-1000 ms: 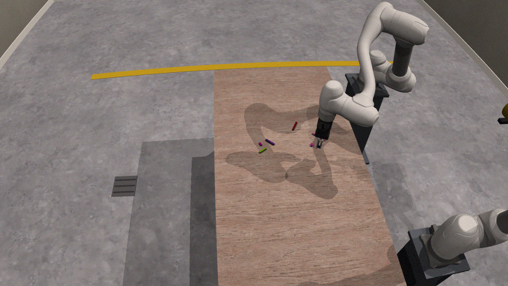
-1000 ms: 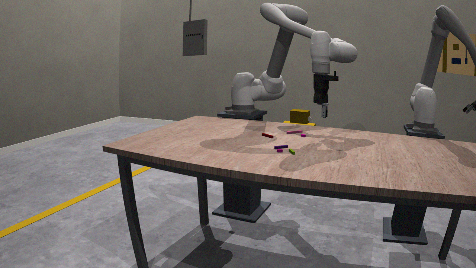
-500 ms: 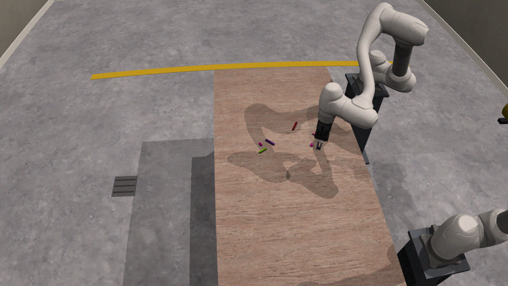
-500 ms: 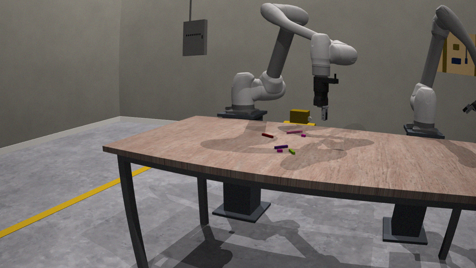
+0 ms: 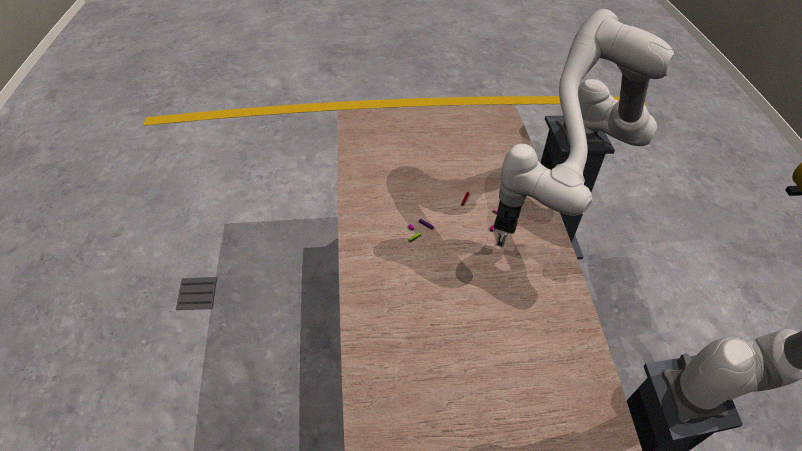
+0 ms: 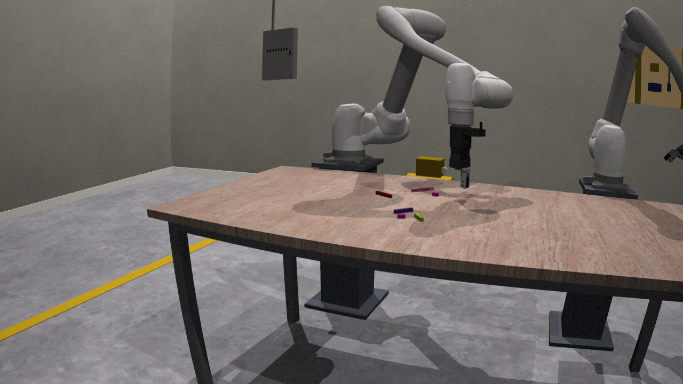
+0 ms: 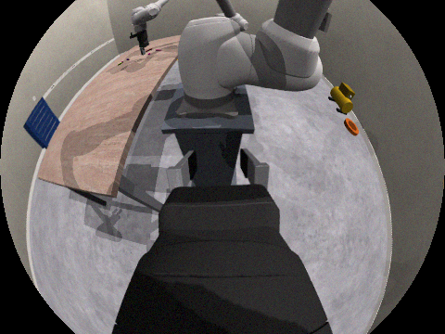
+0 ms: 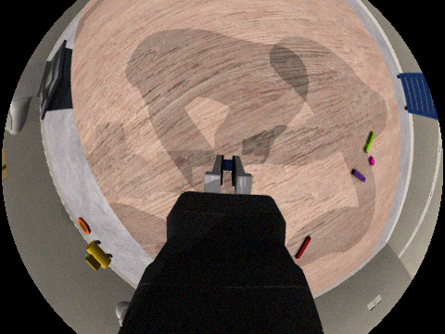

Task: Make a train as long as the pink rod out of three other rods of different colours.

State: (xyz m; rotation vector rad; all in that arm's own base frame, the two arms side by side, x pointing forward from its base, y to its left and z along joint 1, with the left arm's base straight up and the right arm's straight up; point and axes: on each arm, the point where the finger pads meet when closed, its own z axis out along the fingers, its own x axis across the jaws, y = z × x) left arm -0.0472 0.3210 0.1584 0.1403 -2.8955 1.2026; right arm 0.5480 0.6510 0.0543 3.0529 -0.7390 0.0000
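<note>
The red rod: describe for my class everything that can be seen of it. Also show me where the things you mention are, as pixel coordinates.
The red rod [image 5: 465, 198] [image 6: 383, 194] [image 7: 149, 49] [image 8: 303, 247] is one straight, slim, square-edged bar, plain red all over, with no separate parts visible. It looks smooth and whole; its material cannot be told. It lies flat on the wood-grained tabletop [image 5: 448, 364] [image 6: 525, 229] [image 7: 93, 116] [image 8: 343, 42], apart from the other rods, touched by neither gripper.
</note>
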